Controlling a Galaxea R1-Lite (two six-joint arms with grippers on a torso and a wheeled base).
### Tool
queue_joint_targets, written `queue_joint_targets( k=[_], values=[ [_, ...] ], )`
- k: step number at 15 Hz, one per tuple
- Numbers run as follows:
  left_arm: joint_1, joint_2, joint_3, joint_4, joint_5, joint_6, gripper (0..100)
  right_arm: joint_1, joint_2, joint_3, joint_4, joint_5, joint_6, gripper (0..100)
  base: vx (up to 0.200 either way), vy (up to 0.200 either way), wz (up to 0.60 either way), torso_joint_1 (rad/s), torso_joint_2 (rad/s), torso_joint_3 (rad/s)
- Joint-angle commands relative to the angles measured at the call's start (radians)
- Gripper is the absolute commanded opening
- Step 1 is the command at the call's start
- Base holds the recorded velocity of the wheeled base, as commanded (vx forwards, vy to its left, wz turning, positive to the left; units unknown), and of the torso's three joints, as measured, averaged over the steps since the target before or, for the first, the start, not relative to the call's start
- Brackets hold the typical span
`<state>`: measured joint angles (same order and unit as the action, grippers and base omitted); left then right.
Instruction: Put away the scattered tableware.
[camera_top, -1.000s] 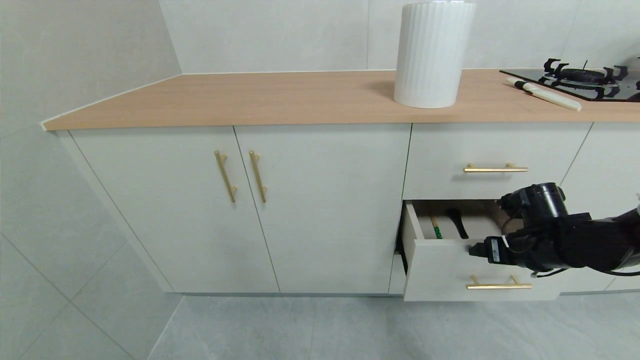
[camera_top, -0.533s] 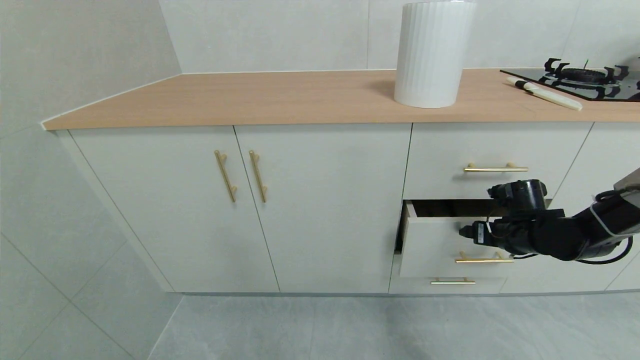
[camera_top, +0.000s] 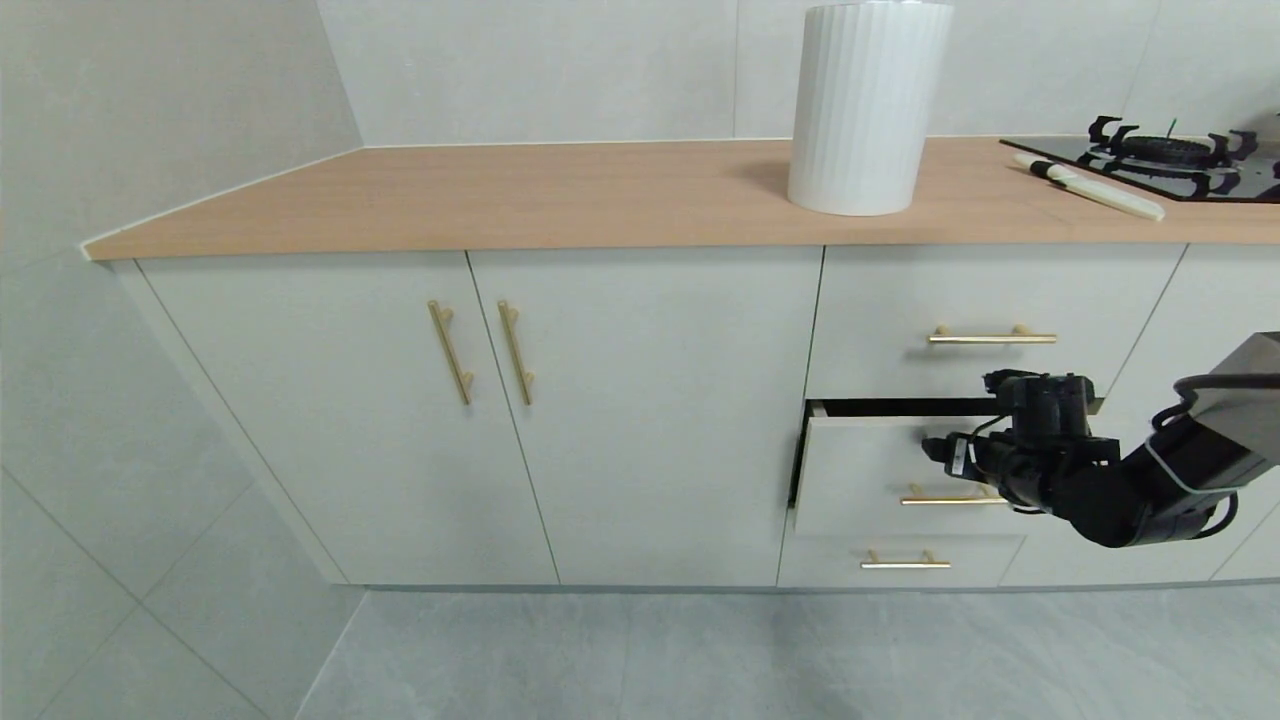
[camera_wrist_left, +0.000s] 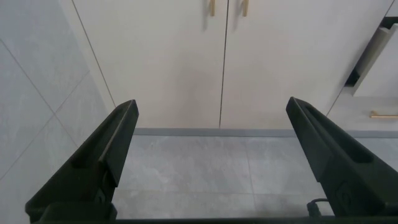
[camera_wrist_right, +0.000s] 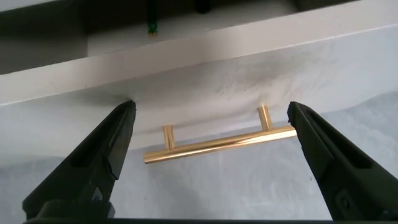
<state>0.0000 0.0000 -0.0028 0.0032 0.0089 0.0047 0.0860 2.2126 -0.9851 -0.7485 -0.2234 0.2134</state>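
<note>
The middle drawer (camera_top: 865, 470) below the counter stands ajar by a narrow dark gap. My right gripper (camera_top: 942, 456) is open against its front, just above the gold handle (camera_top: 950, 498). In the right wrist view the gripper (camera_wrist_right: 211, 112) spreads wide on either side of that handle (camera_wrist_right: 217, 142), holding nothing, and a green-tipped utensil (camera_wrist_right: 151, 26) shows inside the drawer's gap. A cream-handled knife (camera_top: 1090, 188) lies on the wooden counter (camera_top: 500, 195) beside the stove. My left gripper (camera_wrist_left: 211, 106) hangs open over the floor, facing the double cabinet doors.
A tall white ribbed canister (camera_top: 865, 105) stands on the counter. A black gas stove (camera_top: 1170, 155) is at the far right. Shut drawers sit above (camera_top: 990, 300) and below (camera_top: 900, 565) the ajar one. Grey tiled floor (camera_top: 600, 650) lies in front.
The drawer has slid inward from well open to nearly shut. My right gripper moved toward the cabinet with the drawer front.
</note>
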Motion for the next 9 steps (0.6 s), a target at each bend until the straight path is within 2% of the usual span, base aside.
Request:
queue_joint_targets(
  k=[1,7,9],
  values=[
    [0.000,0.002,0.000,0.000,0.000,0.000,100,0.000,0.021,-0.003,-0.014,-0.007,0.000,100,0.000,0.000,0.00,0.000,0.00,0.000],
    [0.000,0.002,0.001,0.000,0.000,0.000,100,0.000,0.084,-0.079,-0.089,-0.093,0.034,100,0.000,0.000,0.00,0.000,0.00,0.000],
    [0.000,0.002,0.000,0.000,0.000,0.000,100,-0.005,0.088,-0.086,-0.104,-0.093,0.035,100,0.000,0.000,0.00,0.000,0.00,0.000]
  ],
)
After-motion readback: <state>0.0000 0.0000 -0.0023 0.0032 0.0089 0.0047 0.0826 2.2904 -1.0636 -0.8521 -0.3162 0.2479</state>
